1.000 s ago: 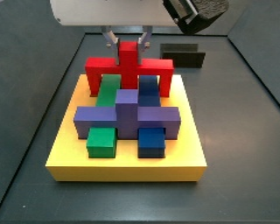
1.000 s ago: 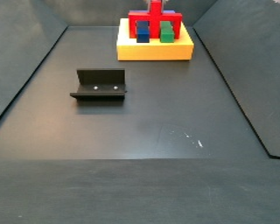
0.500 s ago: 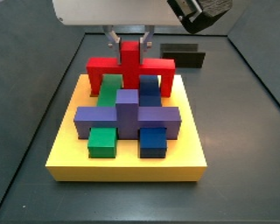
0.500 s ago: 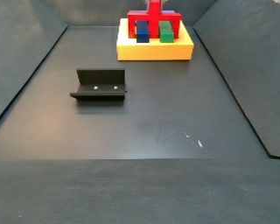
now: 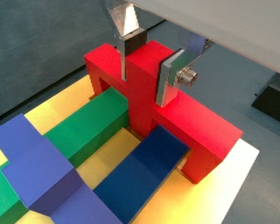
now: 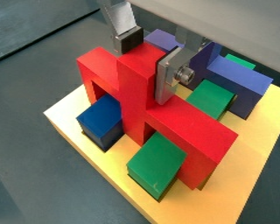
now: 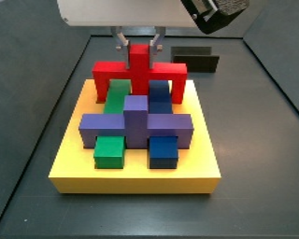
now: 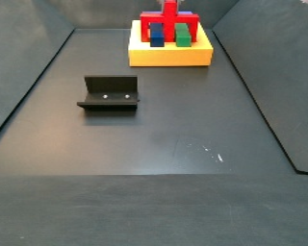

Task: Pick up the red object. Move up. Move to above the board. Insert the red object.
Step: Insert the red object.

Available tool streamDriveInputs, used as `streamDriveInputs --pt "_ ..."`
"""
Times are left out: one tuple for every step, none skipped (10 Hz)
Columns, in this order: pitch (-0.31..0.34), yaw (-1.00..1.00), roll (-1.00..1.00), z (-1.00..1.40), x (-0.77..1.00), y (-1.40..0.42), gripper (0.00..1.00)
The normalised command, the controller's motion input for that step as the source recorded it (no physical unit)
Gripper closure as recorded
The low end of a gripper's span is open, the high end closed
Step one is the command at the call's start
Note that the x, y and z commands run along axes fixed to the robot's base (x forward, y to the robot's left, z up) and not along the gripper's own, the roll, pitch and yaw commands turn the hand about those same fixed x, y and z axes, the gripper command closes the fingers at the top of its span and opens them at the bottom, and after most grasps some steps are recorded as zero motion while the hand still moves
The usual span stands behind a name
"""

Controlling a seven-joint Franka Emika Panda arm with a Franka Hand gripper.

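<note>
Nearest to me in a side view is the bare dark tabletop (image 8: 157, 183), then the fixture (image 8: 111, 93), a dark L-shaped bracket on its base plate, standing well apart from everything else. Beyond it sits the board (image 7: 134, 175), a thick square yellow slab carrying a small green block (image 7: 108, 150) and a small blue block (image 7: 163, 152) at its near edge, with a purple cross-shaped block (image 7: 135, 124) behind them.

At the near end of the board stands the red object (image 7: 139, 73), a bright red blocky piece with a horizontal bar, two legs and a central upright post. In both wrist views its legs straddle a long green block (image 5: 81, 131) and a long blue block (image 5: 143, 171), and the feet look to reach the yellow surface, though I cannot tell whether they are fully seated.

The pincer (image 5: 152, 63) is above that near end of the board, its silver plate fingers (image 6: 168, 79) pressed on either side of the red post, so it is closed on the piece.

My judgement: pick-up, lift and transfer are done, and the insertion is at or near its end. What remains is confirming the seat and letting go.
</note>
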Motion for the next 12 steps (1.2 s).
streamDriveInputs --pt "0.013 0.00 0.00 -0.44 -0.05 0.00 1.00" --pt "0.013 0.00 0.02 -0.26 -0.16 0.00 1.00" --pt "0.041 0.00 0.04 -0.20 -0.13 0.00 1.00" --pt "0.093 -0.01 0.04 -0.15 -0.16 -0.01 1.00" --pt "0.090 0.00 0.02 -0.17 -0.13 0.00 1.00" --pt "0.073 0.00 0.03 -0.31 0.00 -0.01 1.00" --pt "0.111 0.00 0.00 -0.59 0.14 0.00 1.00" --pt "0.117 0.00 0.00 -0.67 0.19 0.00 1.00" --pt "0.086 0.00 -0.05 -0.63 0.21 0.06 1.00" --pt "0.050 0.00 -0.12 -0.64 0.23 0.05 1.00" --pt "0.034 0.00 -0.17 -0.62 0.28 0.01 1.00" --pt "0.053 0.00 -0.15 -0.58 0.37 0.00 1.00"
